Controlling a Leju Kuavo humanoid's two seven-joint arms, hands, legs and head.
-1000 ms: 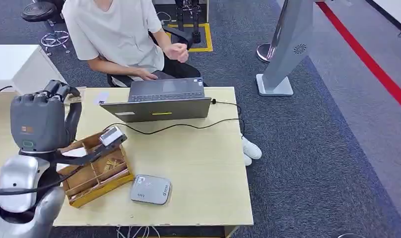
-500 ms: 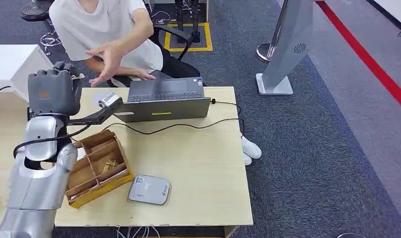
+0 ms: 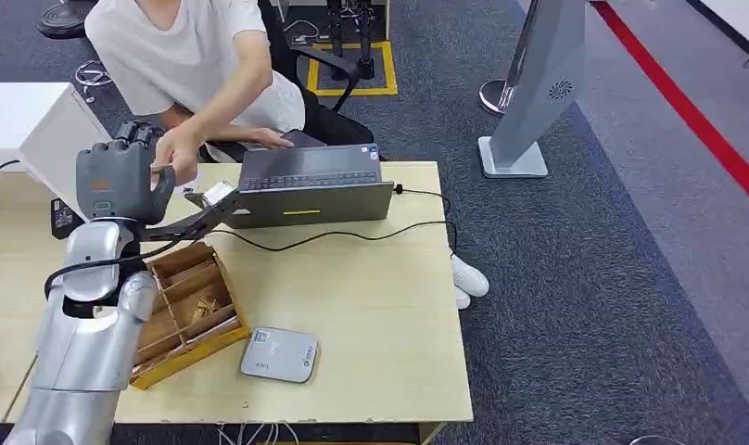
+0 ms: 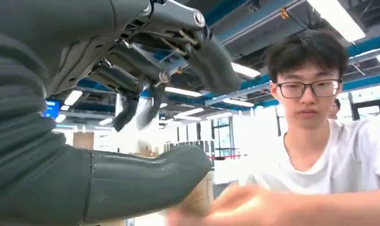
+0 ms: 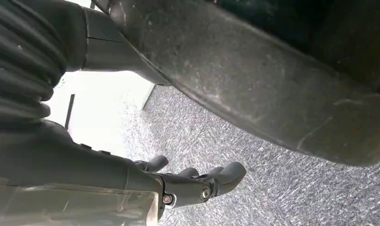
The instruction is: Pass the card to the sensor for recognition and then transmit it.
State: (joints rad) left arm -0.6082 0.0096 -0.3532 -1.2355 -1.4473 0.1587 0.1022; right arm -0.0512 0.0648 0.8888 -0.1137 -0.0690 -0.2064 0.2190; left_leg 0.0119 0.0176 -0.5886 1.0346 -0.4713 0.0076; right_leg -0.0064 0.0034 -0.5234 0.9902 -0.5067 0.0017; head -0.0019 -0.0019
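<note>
Table (image 3: 371,306): one laptop (image 3: 306,185), one sensor (image 3: 279,354), one tray (image 3: 181,311).

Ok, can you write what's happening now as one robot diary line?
phase: handover | left hand: raised, at person's hand | card: cannot tell | sensor: lying on table | right hand: hanging, empty

A light wooden table (image 3: 371,306) stands on dark grey carpet (image 3: 593,278). At its 12 o'clock edge sits an open grey laptop (image 3: 301,185), a black cable (image 3: 352,234) trailing from its 3 o'clock side across the tabletop. A compartmented wooden box (image 3: 187,311) rests toward 8 o'clock, with a flat grey sensor (image 3: 280,354) just beside it at 6 o'clock.
</note>
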